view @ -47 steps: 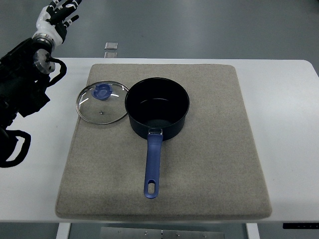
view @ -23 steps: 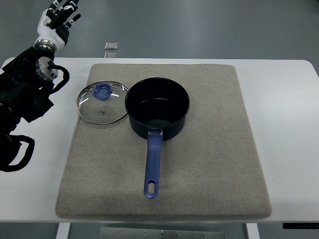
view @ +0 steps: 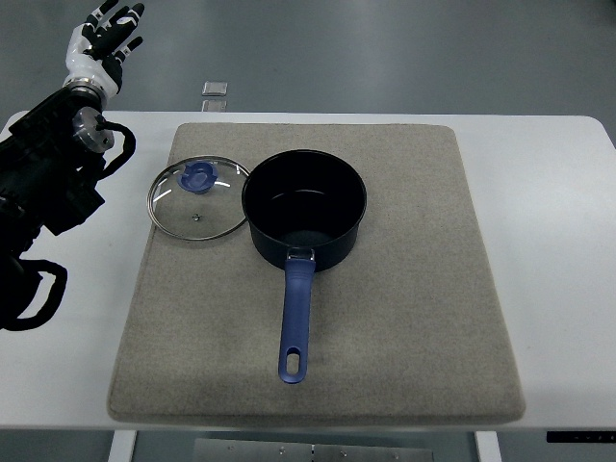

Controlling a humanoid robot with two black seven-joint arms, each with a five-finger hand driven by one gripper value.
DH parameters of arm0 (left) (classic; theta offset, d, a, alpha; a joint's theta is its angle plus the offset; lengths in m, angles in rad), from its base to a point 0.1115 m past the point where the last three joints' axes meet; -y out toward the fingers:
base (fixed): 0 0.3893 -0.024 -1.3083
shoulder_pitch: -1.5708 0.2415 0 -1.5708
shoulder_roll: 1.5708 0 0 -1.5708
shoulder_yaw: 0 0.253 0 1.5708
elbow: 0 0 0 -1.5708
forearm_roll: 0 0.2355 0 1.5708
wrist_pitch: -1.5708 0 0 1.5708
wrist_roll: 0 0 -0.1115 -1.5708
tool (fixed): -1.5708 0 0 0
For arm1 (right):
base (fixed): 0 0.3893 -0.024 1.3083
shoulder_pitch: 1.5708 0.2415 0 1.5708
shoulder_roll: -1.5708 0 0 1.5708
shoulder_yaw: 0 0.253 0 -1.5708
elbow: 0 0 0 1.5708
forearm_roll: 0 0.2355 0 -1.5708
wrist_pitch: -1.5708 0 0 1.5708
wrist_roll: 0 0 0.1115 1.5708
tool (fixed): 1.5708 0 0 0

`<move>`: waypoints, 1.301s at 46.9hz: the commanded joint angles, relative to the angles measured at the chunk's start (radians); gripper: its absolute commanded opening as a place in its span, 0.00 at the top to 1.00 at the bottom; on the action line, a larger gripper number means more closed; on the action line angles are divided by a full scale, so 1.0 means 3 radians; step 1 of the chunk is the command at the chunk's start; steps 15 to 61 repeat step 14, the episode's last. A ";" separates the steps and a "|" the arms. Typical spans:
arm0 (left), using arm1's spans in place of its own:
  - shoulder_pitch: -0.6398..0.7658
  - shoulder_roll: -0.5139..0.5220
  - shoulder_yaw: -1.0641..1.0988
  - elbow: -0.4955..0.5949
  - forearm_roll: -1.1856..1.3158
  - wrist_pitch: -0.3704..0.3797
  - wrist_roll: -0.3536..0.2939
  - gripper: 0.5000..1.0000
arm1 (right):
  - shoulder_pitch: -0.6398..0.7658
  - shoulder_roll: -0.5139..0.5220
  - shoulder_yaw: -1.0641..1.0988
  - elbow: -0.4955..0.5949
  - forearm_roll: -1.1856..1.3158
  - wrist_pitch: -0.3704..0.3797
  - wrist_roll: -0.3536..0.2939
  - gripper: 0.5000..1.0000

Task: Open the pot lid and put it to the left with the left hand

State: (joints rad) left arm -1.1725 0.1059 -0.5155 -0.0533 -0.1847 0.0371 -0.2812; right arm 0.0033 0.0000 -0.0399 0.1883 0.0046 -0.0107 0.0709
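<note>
A dark blue saucepan (view: pixel 304 210) with a long blue handle (view: pixel 295 320) stands uncovered on a grey mat (view: pixel 404 289). Its glass lid (view: pixel 197 197) with a blue knob (view: pixel 199 177) lies flat on the mat, just left of the pot and touching its rim. My left hand (view: pixel 101 38) is raised at the far upper left, past the table's back edge, well away from the lid. Its fingers are spread and hold nothing. The black left arm (view: pixel 43 183) runs down the left edge.
The mat lies on a white table (view: pixel 558 241). A small clear object (view: pixel 216 89) sits on the floor beyond the table's back edge. Black cables (view: pixel 29 298) loop off the left arm over the table's left side.
My left hand's fingers have shifted slightly further left and toward the front. The lid and pot have not moved.
</note>
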 commanded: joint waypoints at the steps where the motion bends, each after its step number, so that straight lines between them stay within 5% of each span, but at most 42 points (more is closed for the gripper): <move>1: 0.0002 0.0000 0.0000 -0.0001 0.0002 0.0081 0.0012 0.38 | -0.0001 0.0000 0.0000 0.0001 0.0000 0.0000 -0.0001 0.17; 61: 0.0032 0.0005 0.0016 -0.0006 0.0002 0.0030 -0.0003 0.35 | -0.0001 0.0000 0.0025 0.0001 0.0020 0.0000 -0.0001 0.17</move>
